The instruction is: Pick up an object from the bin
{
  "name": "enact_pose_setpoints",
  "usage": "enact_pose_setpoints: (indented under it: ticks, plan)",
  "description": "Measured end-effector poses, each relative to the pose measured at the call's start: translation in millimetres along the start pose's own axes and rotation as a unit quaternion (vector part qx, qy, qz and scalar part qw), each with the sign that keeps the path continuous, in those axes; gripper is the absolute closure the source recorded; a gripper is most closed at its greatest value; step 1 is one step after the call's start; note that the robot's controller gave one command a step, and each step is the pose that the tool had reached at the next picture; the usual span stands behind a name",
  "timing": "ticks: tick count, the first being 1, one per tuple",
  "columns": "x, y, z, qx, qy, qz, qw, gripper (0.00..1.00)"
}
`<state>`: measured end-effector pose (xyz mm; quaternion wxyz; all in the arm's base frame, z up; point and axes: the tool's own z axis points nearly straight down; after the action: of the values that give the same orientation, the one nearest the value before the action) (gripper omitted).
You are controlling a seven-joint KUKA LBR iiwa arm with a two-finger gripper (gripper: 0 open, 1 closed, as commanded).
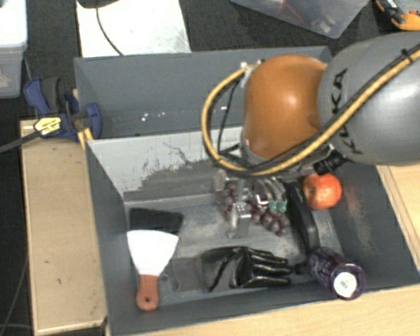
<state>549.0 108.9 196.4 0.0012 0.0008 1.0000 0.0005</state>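
Observation:
My gripper (234,214) hangs low over the middle of the bin, below the arm's wrist. Right beside it on the right lies a bunch of dark purple grapes (269,215) with a small green bit. Whether the gripper touches the bunch I cannot tell. A black glove-like thing (247,267) lies just in front of the gripper on the bin floor. Along the right of the grapes runs a long black bar (304,224).
A red-orange tomato-like ball (322,191) sits at the right wall. A purple cylinder with a white cap (337,274) lies at the front right. At the left lie a white scraper with an orange handle (150,262) and a black block (157,221).

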Motion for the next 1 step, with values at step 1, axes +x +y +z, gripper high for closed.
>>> enact_pose_setpoints:
  ticks: [1]
  plan:
    - [63.4,-18.6,122.6,0.0,0.0005,-0.16,0.9871,0.0]
